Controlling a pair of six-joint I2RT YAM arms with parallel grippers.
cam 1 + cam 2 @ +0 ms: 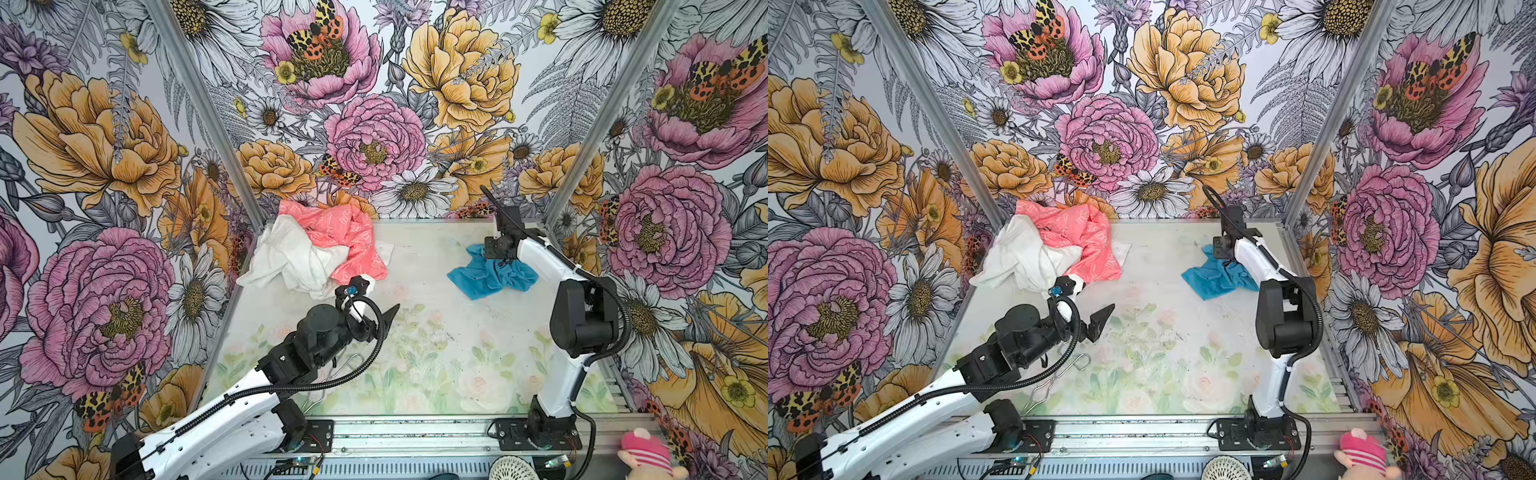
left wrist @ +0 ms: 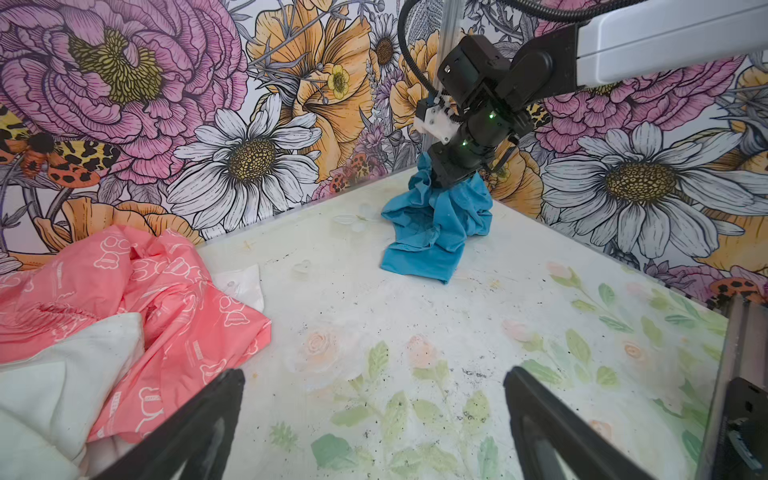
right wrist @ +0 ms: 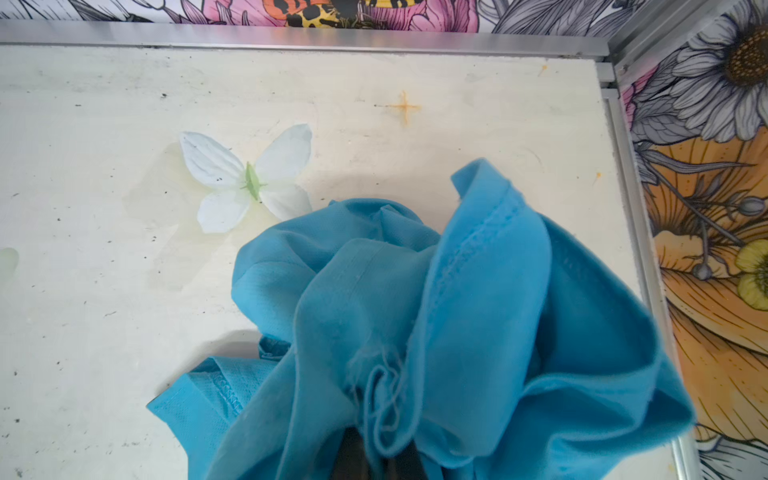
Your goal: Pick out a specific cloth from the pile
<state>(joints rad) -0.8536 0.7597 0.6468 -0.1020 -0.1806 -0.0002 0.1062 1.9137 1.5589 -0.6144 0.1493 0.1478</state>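
Observation:
The turquoise-blue cloth [image 1: 486, 278] [image 1: 1214, 278] lies apart from the pile, at the table's back right. My right gripper [image 1: 504, 261] [image 1: 1228, 261] [image 2: 453, 183] [image 3: 380, 451] is shut on the cloth's bunched top, pointing down, while its lower folds [image 2: 428, 245] [image 3: 478, 299] rest on the table. The pile sits at the back left: a white cloth [image 1: 291, 257] [image 1: 1025, 257] [image 2: 62, 374] partly over a coral-pink printed one [image 1: 353, 241] [image 1: 1084, 237] [image 2: 166, 291]. My left gripper [image 1: 374, 301] [image 1: 1088, 301] [image 2: 374, 374] hovers open and empty by the pile's near edge.
A white flower [image 3: 249, 183] [image 2: 357, 216] is printed on the table just beyond the blue cloth. A bent wire piece [image 1: 1077, 361] lies under the left arm. Floral walls and aluminium rails [image 3: 636, 208] close the table in. A pink plush toy [image 1: 644, 453] sits beyond the front rail.

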